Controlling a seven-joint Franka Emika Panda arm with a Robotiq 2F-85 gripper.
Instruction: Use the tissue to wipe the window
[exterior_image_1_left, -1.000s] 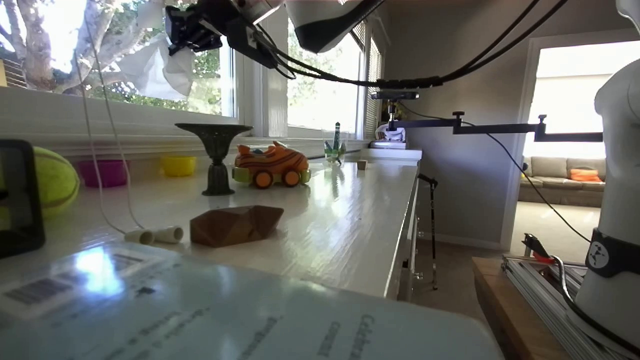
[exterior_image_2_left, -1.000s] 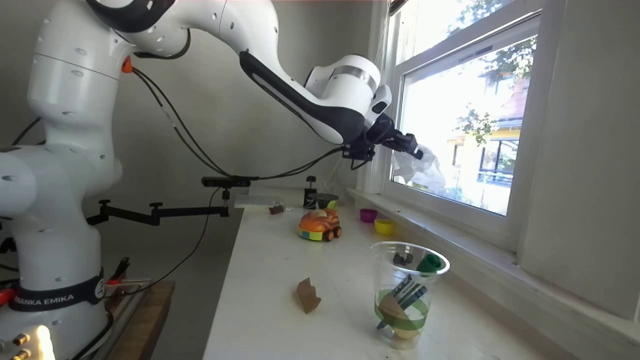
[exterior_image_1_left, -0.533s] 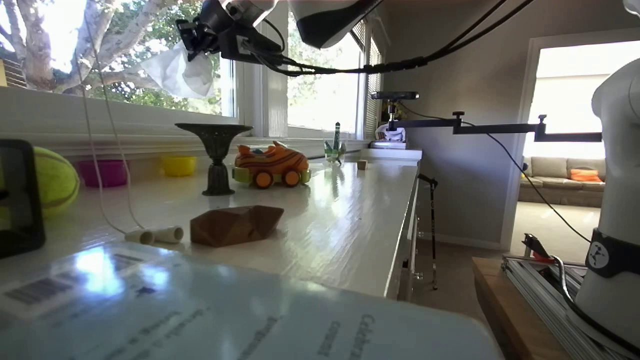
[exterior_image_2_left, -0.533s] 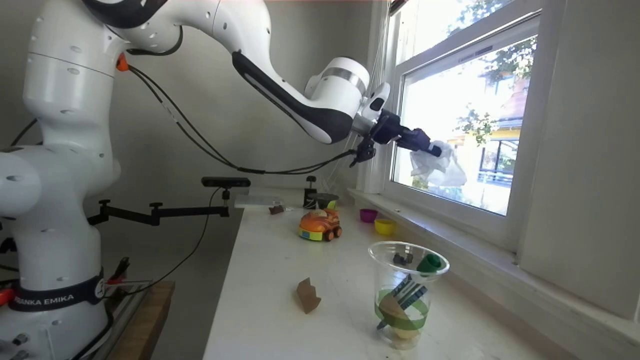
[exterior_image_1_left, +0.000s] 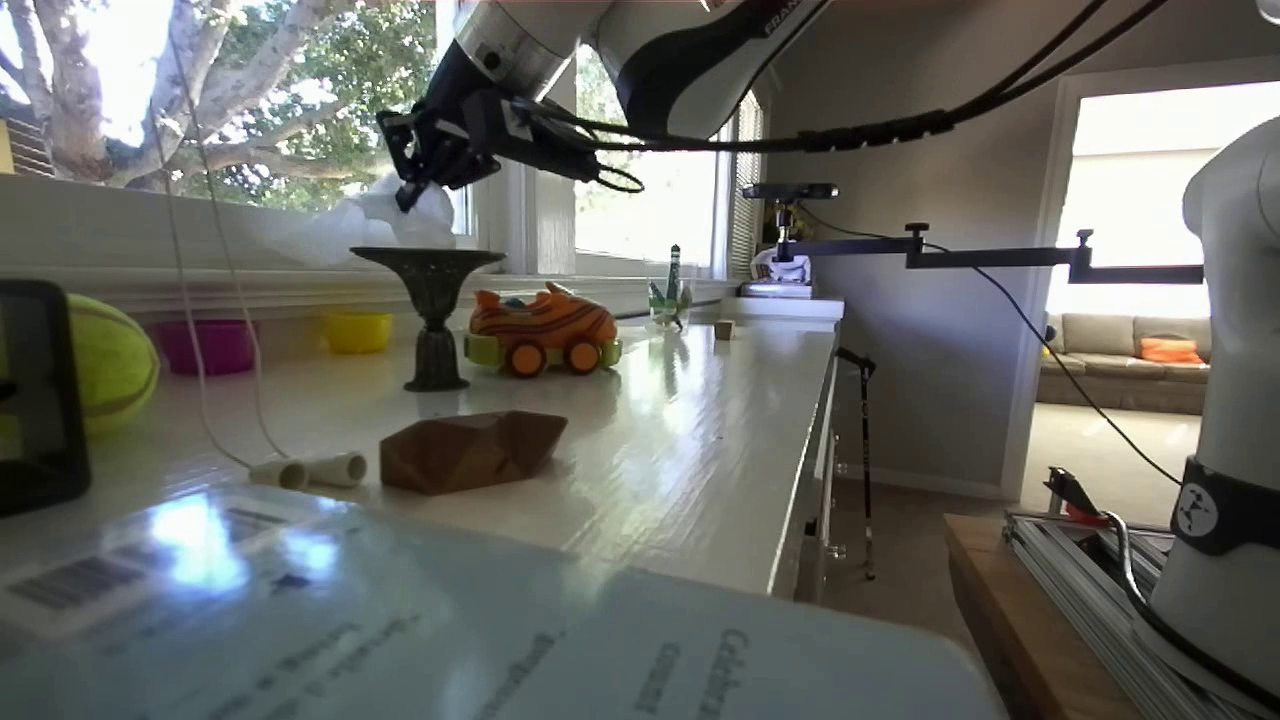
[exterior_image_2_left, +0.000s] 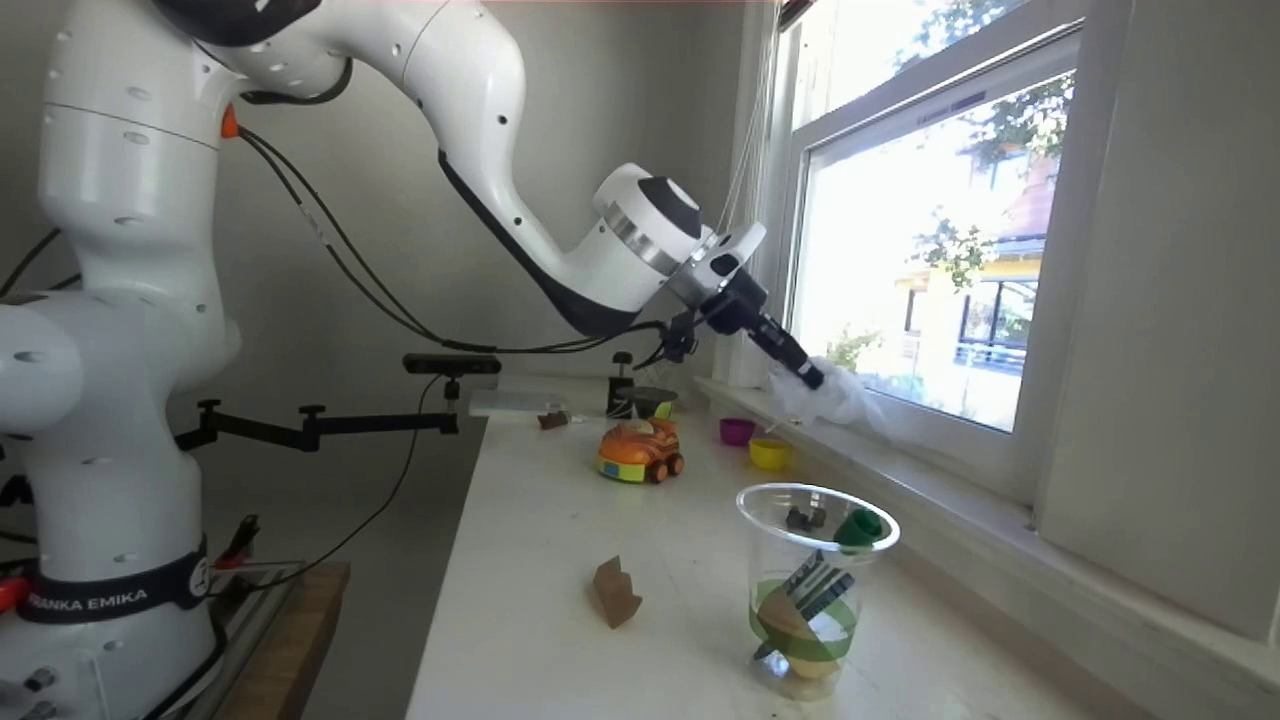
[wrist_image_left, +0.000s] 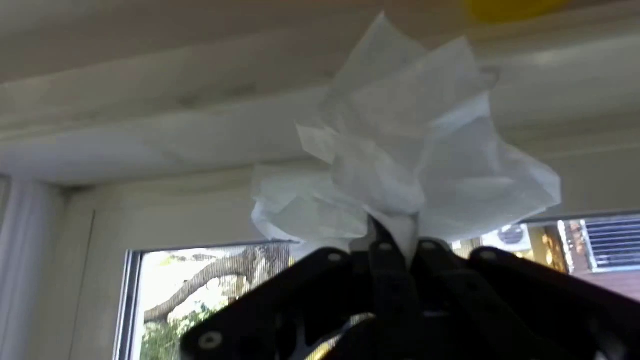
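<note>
The tissue (wrist_image_left: 450, 165) is a crumpled, thin white sheet spread out beyond my gripper's fingertips (wrist_image_left: 395, 230) in the wrist view. My gripper is shut on it. In both exterior views the gripper (exterior_image_1_left: 408, 195) (exterior_image_2_left: 812, 376) points down toward the window's lower frame with the tissue (exterior_image_1_left: 428, 215) (exterior_image_2_left: 845, 398) hanging from its tips. The window (exterior_image_2_left: 930, 230) has clear glass in a white frame; its pane (exterior_image_1_left: 340, 110) shows trees. The tissue is level with the bottom rail and sill. I cannot tell whether it touches the frame or glass.
Below stand a dark goblet (exterior_image_1_left: 436, 330), an orange toy truck (exterior_image_1_left: 545, 330), a purple cup (exterior_image_2_left: 737, 431) and a yellow cup (exterior_image_2_left: 770, 454). A clear cup with items (exterior_image_2_left: 815, 590) and a brown piece (exterior_image_2_left: 615, 592) are on the white counter (exterior_image_2_left: 540, 540). Blind cords hang by the window.
My gripper and the tissue have moved down from in front of the glass to the bottom of the window. The gripper now tilts more steeply downward. The tissue is still held.
</note>
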